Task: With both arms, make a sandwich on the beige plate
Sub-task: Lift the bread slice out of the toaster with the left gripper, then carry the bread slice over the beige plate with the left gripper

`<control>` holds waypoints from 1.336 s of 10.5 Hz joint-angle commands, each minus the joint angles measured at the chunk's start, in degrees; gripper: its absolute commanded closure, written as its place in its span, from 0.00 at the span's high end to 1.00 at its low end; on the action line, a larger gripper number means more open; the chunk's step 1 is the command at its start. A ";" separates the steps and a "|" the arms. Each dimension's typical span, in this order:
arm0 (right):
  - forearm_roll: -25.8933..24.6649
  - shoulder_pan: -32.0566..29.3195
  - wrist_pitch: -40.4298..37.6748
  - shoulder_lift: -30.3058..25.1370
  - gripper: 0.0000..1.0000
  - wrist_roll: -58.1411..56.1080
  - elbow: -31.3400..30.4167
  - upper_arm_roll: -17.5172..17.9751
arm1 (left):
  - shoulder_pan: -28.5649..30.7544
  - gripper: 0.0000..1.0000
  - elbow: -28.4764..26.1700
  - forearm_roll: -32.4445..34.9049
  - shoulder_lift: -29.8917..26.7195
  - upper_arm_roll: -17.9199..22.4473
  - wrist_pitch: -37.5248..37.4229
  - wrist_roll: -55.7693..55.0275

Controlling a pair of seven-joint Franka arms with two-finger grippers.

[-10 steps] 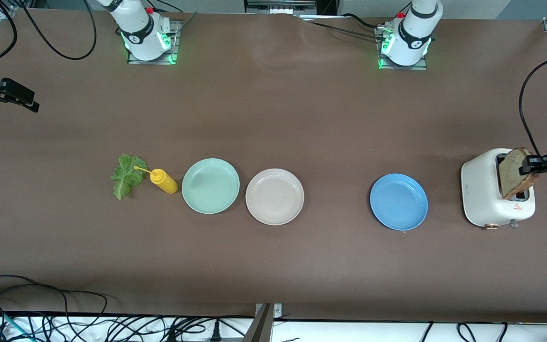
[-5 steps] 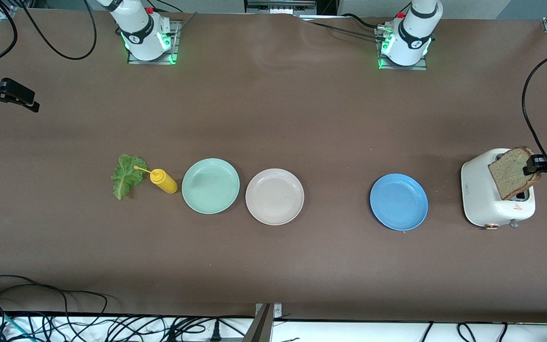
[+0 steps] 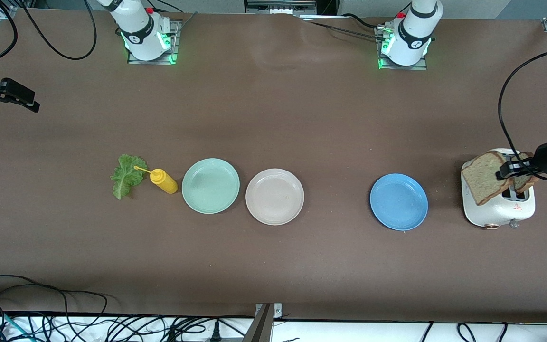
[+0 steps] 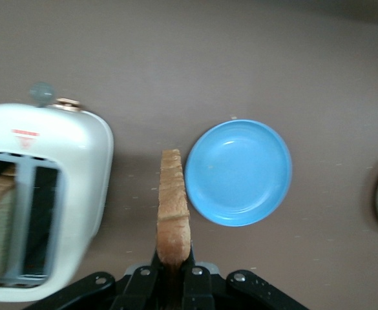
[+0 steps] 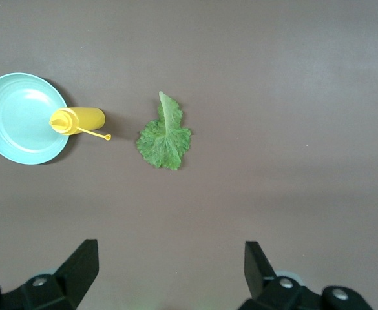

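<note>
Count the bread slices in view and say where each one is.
2. One bread slice is held by the left tool over the toaster; a second slice stands in a toaster slot. Others may be hidden inside.

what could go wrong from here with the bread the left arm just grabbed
1. The left claw pinches the speckled brown-crusted bread slice by one edge only, over the white toaster; it could slip or tear on the way.
2. The round pale beige plate lies past the round blue plate; a drop could land on the wrong plate.
3. A second slice sits in the toaster and could be knocked.
</note>
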 commanded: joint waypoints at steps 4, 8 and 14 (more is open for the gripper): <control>0.95 -0.16 -0.85 -0.09 1.00 0.42 0.64 -0.18 | -5.01 0.00 -1.61 -18.82 0.97 0.31 -0.27 -3.63; 1.12 -0.16 -0.85 -0.09 1.00 0.43 0.64 -0.18 | -11.09 0.00 -3.72 -22.19 4.14 0.31 3.68 -6.88; 1.21 -0.16 -0.85 -0.09 1.00 0.43 0.64 -0.18 | -19.78 0.00 -3.81 -38.79 9.41 0.22 9.48 -10.66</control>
